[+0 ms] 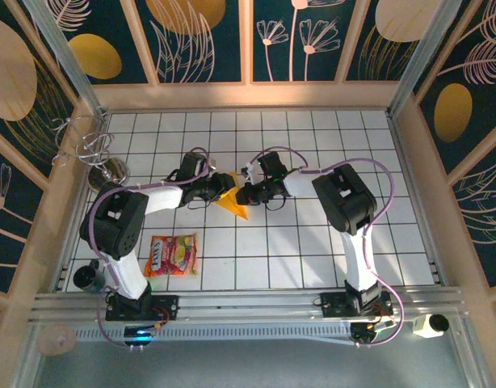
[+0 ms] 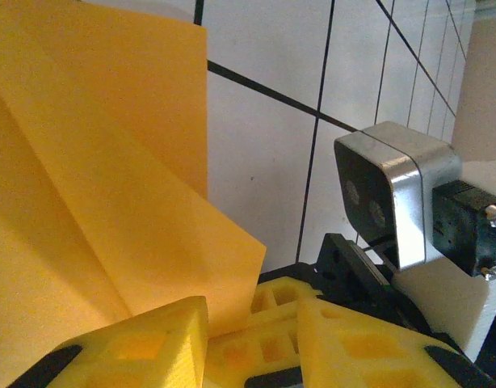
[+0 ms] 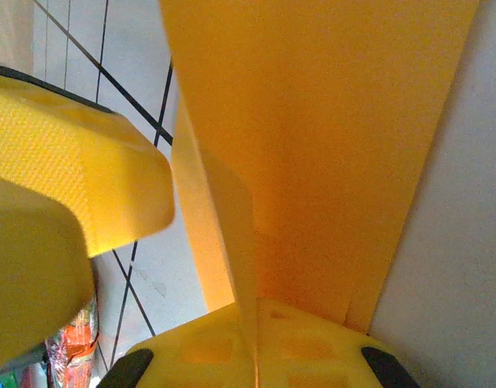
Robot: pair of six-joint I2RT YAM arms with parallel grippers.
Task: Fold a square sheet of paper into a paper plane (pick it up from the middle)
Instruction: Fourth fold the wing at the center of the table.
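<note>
**As Two Grippers Meet, Folded Paper Hangs Between Them**

Where the arms are bolted at the near edge, the white tiled table (image 1: 313, 259) lies bare in front of the right arm. A red-and-yellow snack packet (image 1: 173, 254) lies flat just ahead of the left arm's base, well short of the grippers.

Farther out, both arms reach inward and their tools meet near the middle of the table. The left gripper (image 1: 218, 191) points right and the right gripper (image 1: 241, 194) points left, tip to tip. The orange-yellow sheet of paper (image 1: 232, 202) is between and just below them. It is folded to a pointed shape with its tip aimed toward the near side.

From the right wrist, the right gripper (image 3: 256, 347) is clamped tight on the sheet of paper (image 3: 313, 121). A raised crease runs straight down into the seam between its yellow fingers. A blurred yellow finger (image 3: 78, 186) of the left gripper looms at the left.

From the left wrist, the left gripper (image 2: 252, 339) has its two yellow fingers narrowly apart. The sheet of paper (image 2: 94, 162) drops behind the left-hand finger (image 2: 135, 343). Whether it is pinched there, I cannot tell. Just past the fingers sits a silver camera housing (image 2: 393, 194).

Beyond the grippers, a tangle of bent wire (image 1: 82, 145) stands at the table's far left corner.
</note>
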